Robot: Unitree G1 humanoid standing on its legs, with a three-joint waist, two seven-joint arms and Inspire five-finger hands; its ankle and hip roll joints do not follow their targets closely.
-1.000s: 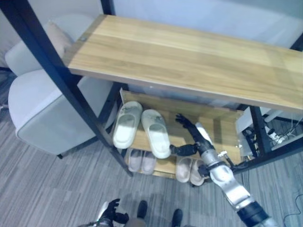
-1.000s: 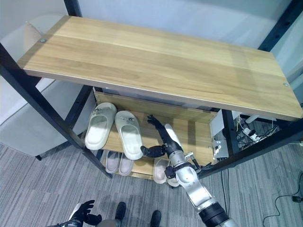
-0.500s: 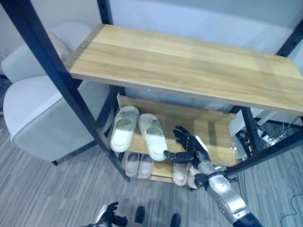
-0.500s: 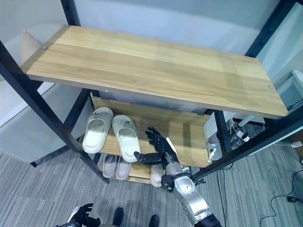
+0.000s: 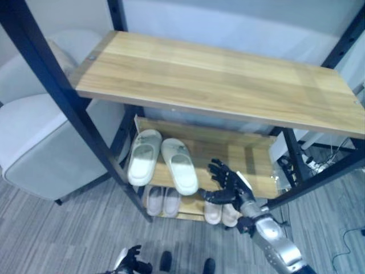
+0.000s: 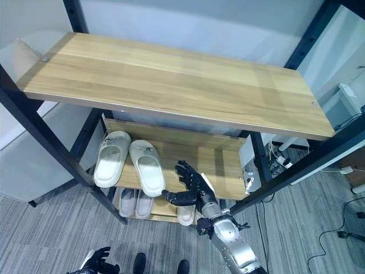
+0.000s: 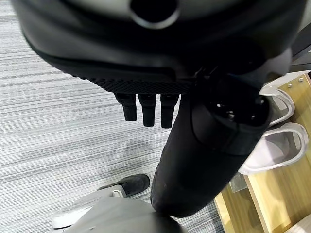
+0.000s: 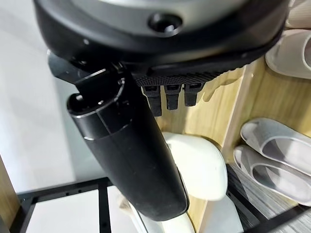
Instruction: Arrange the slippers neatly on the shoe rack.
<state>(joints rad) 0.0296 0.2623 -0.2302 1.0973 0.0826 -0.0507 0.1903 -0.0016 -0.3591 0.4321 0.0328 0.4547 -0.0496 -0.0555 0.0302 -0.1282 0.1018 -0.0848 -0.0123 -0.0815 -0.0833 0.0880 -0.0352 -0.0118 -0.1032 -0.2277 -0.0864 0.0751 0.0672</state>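
A pair of cream slippers (image 5: 161,161) lies side by side at the left end of the rack's middle shelf (image 5: 254,165). My right hand (image 5: 227,184) hovers open at that shelf's front edge, just right of the pair, with fingers spread and nothing in it. In the right wrist view one cream slipper (image 8: 197,165) shows past the thumb. Two pale pairs sit on the bottom shelf, one at the left (image 5: 162,200) and one (image 5: 221,213) under my right hand. My left hand (image 5: 130,264) hangs low over the carpet, fingers relaxed and holding nothing.
The wooden top shelf (image 5: 217,80) of the black-framed rack is bare and overhangs the lower shelves. A pale armchair (image 5: 34,137) stands left of the rack. Cables and a white box (image 6: 349,97) lie to the right. Grey carpet (image 7: 58,121) covers the floor.
My right hand has drawn back from deep in the middle shelf to its front edge and away from the slipper. The slippers stay put. The camera has shifted.
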